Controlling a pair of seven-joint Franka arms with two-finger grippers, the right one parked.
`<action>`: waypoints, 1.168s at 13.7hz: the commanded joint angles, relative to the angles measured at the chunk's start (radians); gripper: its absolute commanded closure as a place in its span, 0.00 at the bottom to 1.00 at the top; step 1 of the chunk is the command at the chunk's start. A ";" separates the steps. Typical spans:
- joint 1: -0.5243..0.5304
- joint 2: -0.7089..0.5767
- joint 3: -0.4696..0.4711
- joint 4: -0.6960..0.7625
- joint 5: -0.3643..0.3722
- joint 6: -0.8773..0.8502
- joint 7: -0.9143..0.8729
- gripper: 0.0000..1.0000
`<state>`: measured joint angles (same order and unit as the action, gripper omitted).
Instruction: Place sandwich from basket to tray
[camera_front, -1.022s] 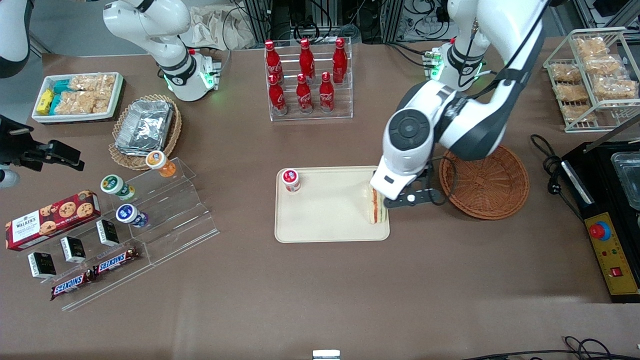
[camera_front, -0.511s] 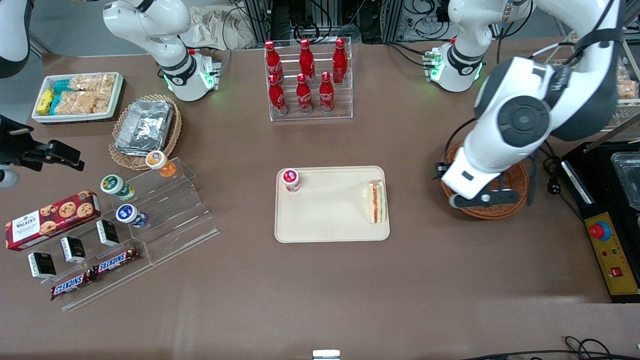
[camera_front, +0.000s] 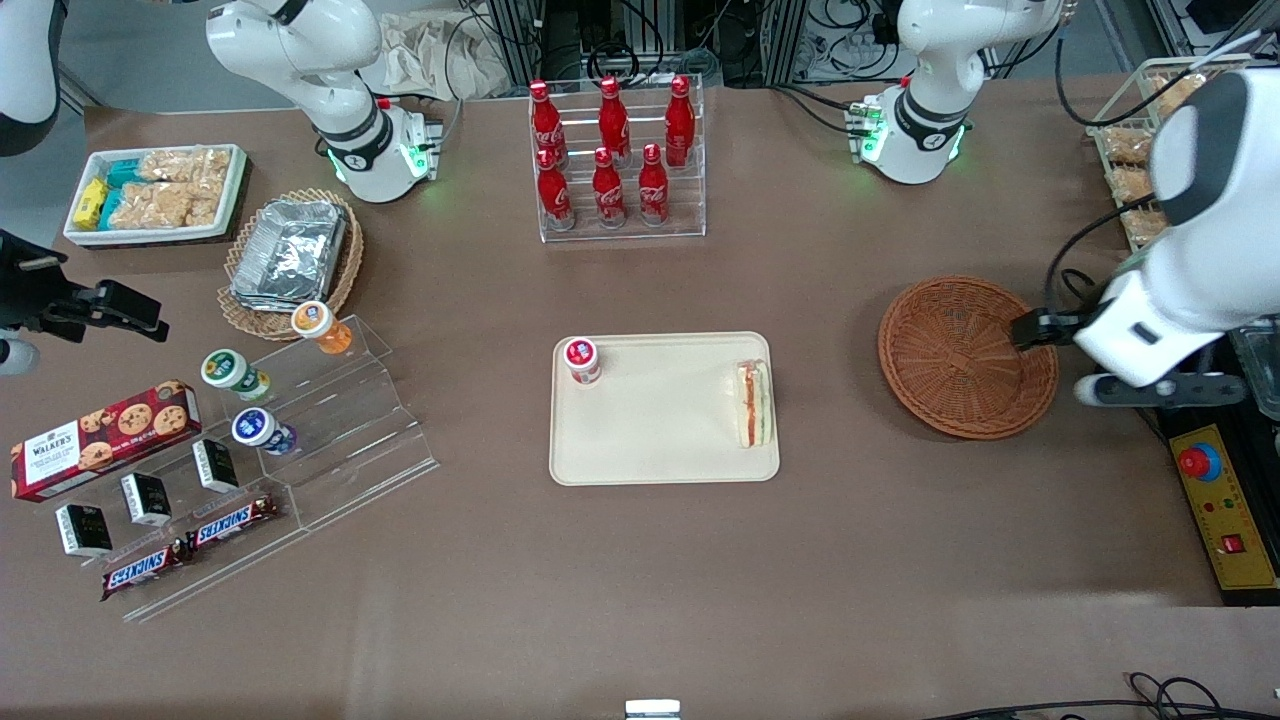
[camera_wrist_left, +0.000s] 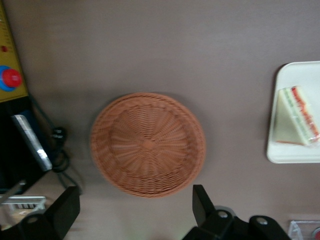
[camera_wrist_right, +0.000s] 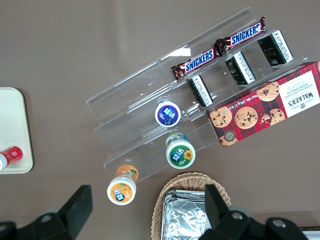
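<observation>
Tray sits mid-table. Basket is empty, near it toward the working arm's end. Gripper hangs above the basket, jaws apart, holding nothing. Sandwich lies on the tray at the edge nearest the basket (placed, looks done). Likely light, soft, squashable; grip gently across the bread faces.

sandwich on tray, basket empty
</observation>
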<state>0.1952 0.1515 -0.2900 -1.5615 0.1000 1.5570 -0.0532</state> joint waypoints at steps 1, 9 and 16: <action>-0.003 -0.043 0.095 -0.015 -0.022 -0.014 0.139 0.00; 0.000 -0.049 0.209 0.008 -0.075 -0.002 0.265 0.00; 0.006 -0.044 0.209 0.021 -0.075 -0.011 0.266 0.00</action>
<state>0.1951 0.1140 -0.0792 -1.5444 0.0392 1.5578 0.2056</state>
